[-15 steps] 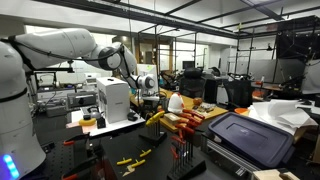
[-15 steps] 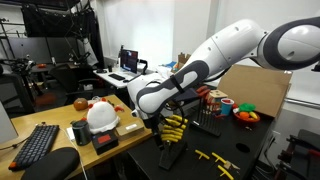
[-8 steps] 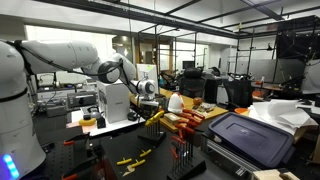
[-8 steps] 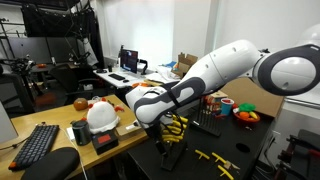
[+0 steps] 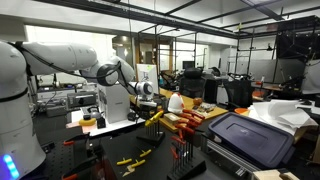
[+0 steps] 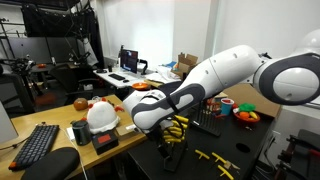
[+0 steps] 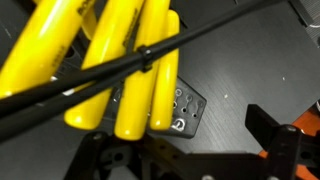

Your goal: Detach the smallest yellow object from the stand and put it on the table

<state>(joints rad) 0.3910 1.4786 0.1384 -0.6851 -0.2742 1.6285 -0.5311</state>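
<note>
The stand [image 7: 186, 110] is a dark rack with small holes. Big yellow handles [image 7: 130, 70] stick out of it and fill the upper left of the wrist view. I cannot single out the smallest yellow object among them. My gripper [image 7: 180, 150] is low beside the yellow handles, open, with nothing between its fingers; one dark finger [image 7: 272, 130] shows at the right. In both exterior views the gripper [image 5: 149, 93] [image 6: 160, 124] is beside the stand's yellow handles [image 5: 156, 117] [image 6: 176, 125]. The black table [image 7: 240, 60] lies beneath.
Red-orange handles [image 5: 186, 122] fill a separate rack next to the stand. Loose yellow tools [image 5: 135, 157] [image 6: 216, 159] lie on the table in front. A black cable [image 7: 200, 35] crosses the wrist view diagonally. A white box [image 5: 114, 100] stands on the bench behind, and a dark bin [image 5: 248, 138] sits nearby.
The arm has come down and bent beside the stand's yellow handles. The gripper has stayed open.
</note>
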